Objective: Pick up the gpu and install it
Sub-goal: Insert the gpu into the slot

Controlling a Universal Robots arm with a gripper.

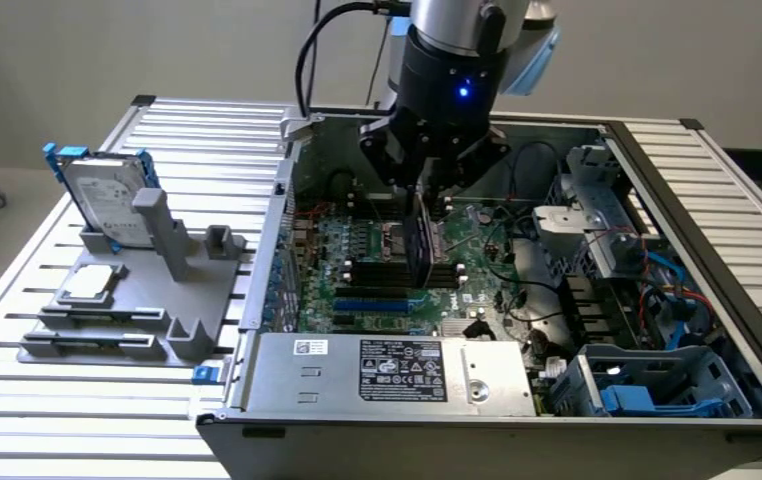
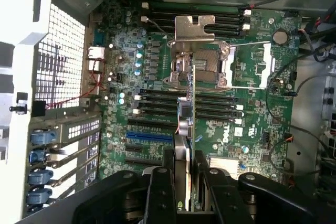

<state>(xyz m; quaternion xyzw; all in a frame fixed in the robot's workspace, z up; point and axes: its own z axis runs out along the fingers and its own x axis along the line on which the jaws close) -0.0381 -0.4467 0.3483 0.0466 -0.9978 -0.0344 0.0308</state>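
The tool [image 1: 432,188] was clamped on the gpu [image 1: 423,240]. It held the card upright over the motherboard [image 1: 354,250], apparently so the connector edge faced the slots below.

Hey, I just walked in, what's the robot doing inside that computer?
The robot arm's gripper is clamped on the gpu, holding the card on edge inside the open computer case, over the motherboard. Whether the card has met a slot cannot be told. A hard drive stands on a grey rack outside the case.
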